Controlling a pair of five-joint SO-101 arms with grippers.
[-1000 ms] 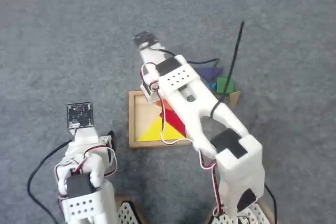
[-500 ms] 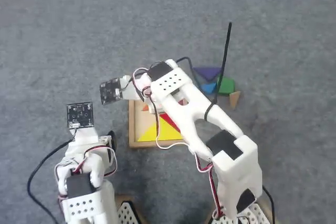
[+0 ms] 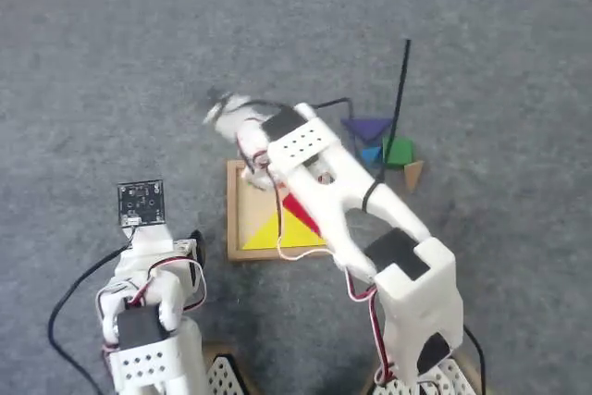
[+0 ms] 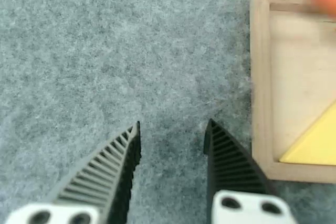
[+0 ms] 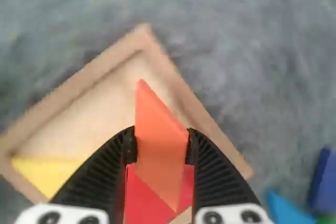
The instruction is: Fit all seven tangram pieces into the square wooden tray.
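A: What about the right pincer (image 5: pixel 160 141)?
B: It's clenched on a flat orange tangram piece (image 5: pixel 153 109), possibly the parallelogram, over the square wooden tray (image 5: pixel 100 62).
A: And the left pincer (image 4: pixel 174 124)?
B: Spread apart, holding nothing, above the grey felt desk (image 4: pixel 105 51) just beside the tray.

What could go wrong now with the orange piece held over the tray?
The orange piece, pinched in the right pincer, hangs partly over the red triangle, so it may land on it rather than flat. Released crooked, its corner might catch the tray rim.
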